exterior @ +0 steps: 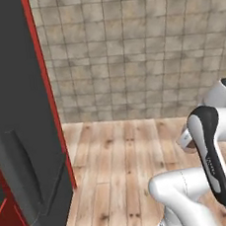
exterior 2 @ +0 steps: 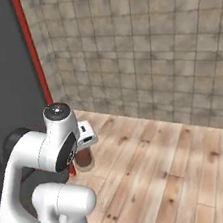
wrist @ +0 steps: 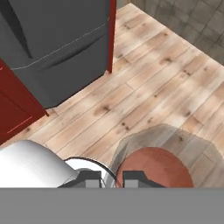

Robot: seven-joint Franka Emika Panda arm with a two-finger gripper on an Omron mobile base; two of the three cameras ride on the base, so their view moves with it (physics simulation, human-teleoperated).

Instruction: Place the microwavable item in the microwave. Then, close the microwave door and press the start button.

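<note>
The microwavable item (wrist: 153,168), a small clear glass tumbler with reddish-brown contents, sits right under my hand, its near rim pinched between my two fingertips. My gripper (wrist: 113,178) is shut on that rim. From the right base view the tumbler (exterior 2: 84,160) hangs under the hand, low over the wooden planks by the red post; I cannot tell whether it touches them. In the left base view a sliver of the tumbler (exterior: 190,146) peeks out behind my forearm. The microwave and its door are out of view.
A tall dark grey appliance front (exterior: 21,120) with a long bar handle (exterior: 27,162) stands to the left, edged by a red panel (exterior: 46,88). Red cabinet fronts (wrist: 13,109) adjoin it. A tiled wall (exterior: 137,47) backs the wooden surface (exterior: 121,163).
</note>
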